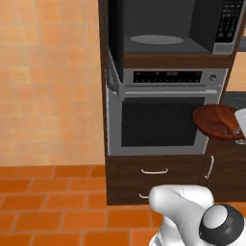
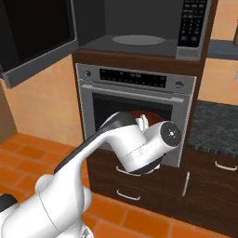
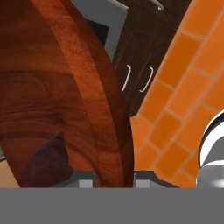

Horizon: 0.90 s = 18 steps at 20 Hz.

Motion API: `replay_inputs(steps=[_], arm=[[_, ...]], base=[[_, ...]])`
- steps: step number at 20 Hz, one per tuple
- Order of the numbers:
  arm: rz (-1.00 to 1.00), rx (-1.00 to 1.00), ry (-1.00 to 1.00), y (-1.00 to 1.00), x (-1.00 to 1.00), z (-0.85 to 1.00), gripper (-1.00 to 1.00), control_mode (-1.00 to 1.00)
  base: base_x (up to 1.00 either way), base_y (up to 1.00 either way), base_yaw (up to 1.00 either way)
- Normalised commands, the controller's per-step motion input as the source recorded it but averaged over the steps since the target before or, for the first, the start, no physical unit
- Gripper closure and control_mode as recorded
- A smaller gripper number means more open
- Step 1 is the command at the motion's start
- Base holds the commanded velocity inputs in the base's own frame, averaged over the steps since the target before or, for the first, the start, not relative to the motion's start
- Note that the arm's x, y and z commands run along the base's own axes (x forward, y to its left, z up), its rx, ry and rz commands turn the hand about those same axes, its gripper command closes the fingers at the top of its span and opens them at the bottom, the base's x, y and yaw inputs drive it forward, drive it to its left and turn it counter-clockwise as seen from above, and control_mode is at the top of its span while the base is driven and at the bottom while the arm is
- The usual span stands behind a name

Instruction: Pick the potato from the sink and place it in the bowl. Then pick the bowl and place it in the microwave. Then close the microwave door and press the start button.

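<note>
Here the hand (image 3: 114, 181) grips the rim of the bowl (image 3: 52, 100), its 2 dark fingertips (image 3: 86, 179) rising at either side of the wooden wall at 6 o'clock in the hand view. The bowl is tilted steeply there, its reddish-brown inside spreading from 12 to 9 o'clock, and the potato (image 3: 46, 164) lies in it as a dark lump near 7 o'clock, resting against the inner wall. Past the rim, toward 1 o'clock, stand dark-brown cabinet doors (image 3: 140, 57) with curved steel handles, and the orange tiled floor (image 3: 183, 92) runs on to 3 o'clock.

In the left base view the bowl (image 1: 216, 122) hangs at 3 o'clock, level with the wall oven (image 1: 163, 120) and just to its right, with the potato (image 1: 220, 128) visible inside. In the right base view the white arm (image 2: 116, 153) crosses in front of the oven, and a sliver of the bowl (image 2: 139, 114) peeks above its elbow.

Above the oven, at 12 o'clock, the microwave (image 1: 168, 29) stands open, its grey turntable (image 1: 156, 39) bare. The microwave door (image 2: 37, 32) swings out at 10 o'clock in the right base view. A dark speckled counter (image 2: 216, 128) sits at 3 o'clock.
</note>
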Motion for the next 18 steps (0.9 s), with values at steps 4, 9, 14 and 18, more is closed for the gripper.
replay_inputs(steps=[4,9,14,18], arm=[[0.0,0.0,0.0,0.0,0.0,0.0,1.0,1.0],[0.0,0.0,0.0,0.0,0.0,0.0,1.0,1.0],[0.0,0.0,0.0,0.0,0.0,0.0,1.0,1.0],[0.0,0.0,0.0,0.0,0.0,0.0,1.0,1.0]], base=[[0.49,0.52,-0.39],[0.46,0.41,-0.24],[0.65,0.3,-0.06],[0.81,-0.08,0.02]])
